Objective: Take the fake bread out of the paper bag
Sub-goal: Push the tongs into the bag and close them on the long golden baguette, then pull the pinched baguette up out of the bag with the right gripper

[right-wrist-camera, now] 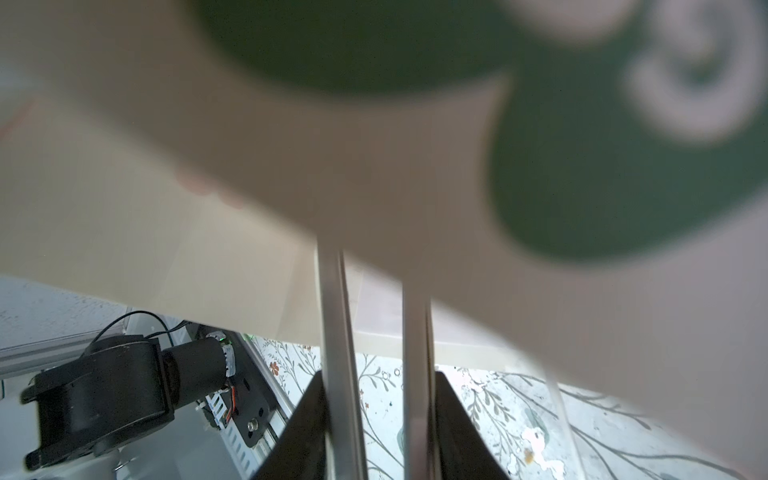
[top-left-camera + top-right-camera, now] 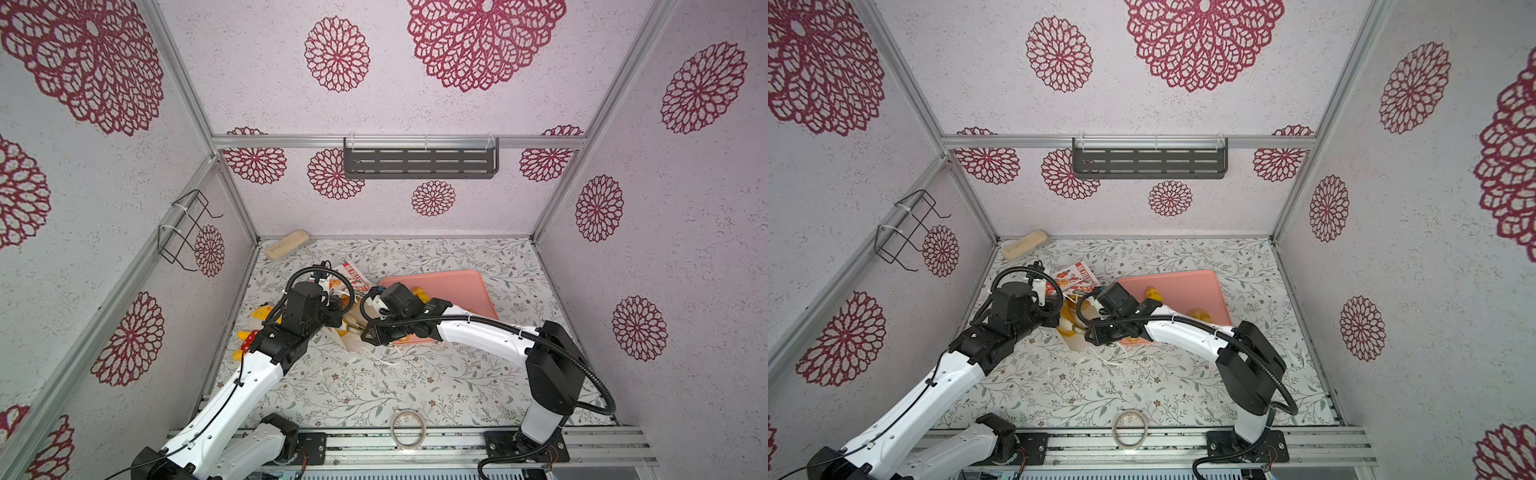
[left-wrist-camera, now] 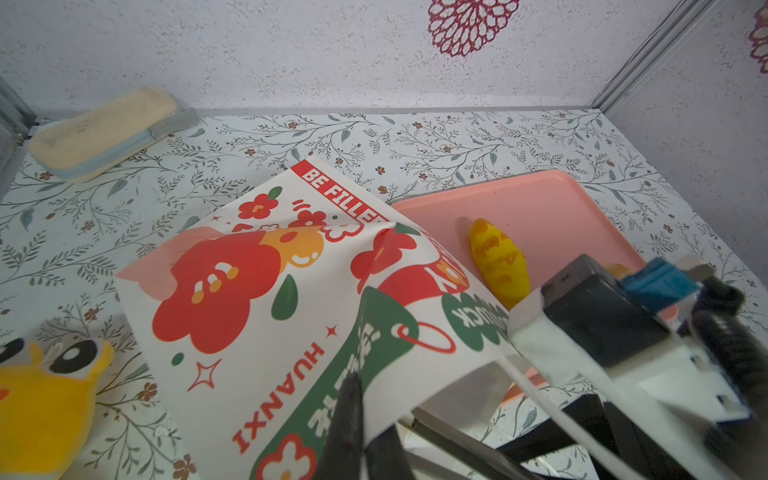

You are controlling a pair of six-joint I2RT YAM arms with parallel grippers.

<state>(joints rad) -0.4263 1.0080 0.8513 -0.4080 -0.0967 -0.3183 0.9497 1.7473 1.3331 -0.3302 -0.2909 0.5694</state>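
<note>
- Paper bag (image 3: pixel 249 291) lies on its side on the floral table (image 3: pixel 415 137), with its printed face raised and its cord handles toward the arms.
- Left gripper (image 3: pixel 361 399) is pinched tight on the paper at the bag's rim.
- Right gripper (image 1: pixel 374 291) reaches under the bag's edge. Its fingers (image 1: pixel 336 332) stand apart with the tips hidden, so a grasp cannot be told.
- Long yellow loaf (image 3: pixel 498 262) rests on the pink tray (image 3: pixel 540 195), and a second bread (image 2: pixel 1198 313) lies there too.
- Yellow plush toy (image 3: pixel 41 395) sits beside the bag.

a pink tray (image 2: pixel 457 291) lies mid-table, a beige block (image 2: pixel 287 244) far back, a yellow plush (image 2: pixel 262 313) left.
</note>
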